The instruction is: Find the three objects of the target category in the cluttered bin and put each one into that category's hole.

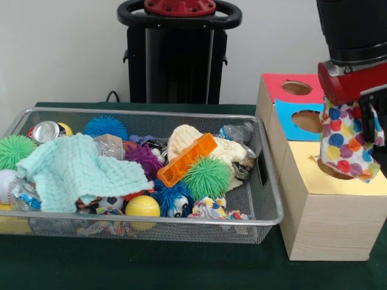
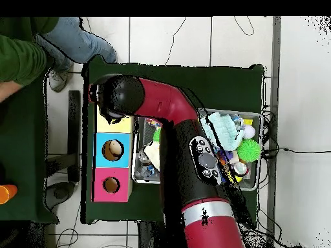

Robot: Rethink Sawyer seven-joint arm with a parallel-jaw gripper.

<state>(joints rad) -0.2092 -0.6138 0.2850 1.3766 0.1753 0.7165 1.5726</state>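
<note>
Your gripper (image 1: 354,130) pinches a dotted cloth (image 1: 346,144) over the yellow hole (image 1: 334,171), mostly hiding it; the arm (image 2: 169,123) covers much of the bin (image 1: 269,199) overhead.

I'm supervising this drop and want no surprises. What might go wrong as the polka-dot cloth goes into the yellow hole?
1. The polka-dot cloth hangs spread over the yellow-topped box, wider than its hole; a corner may catch on the rim and stay draped outside.
2. Loose fabric wraps around the gripper, so it might cling on release.
3. The blue hole sits close behind; a stray flap could land there.
</note>
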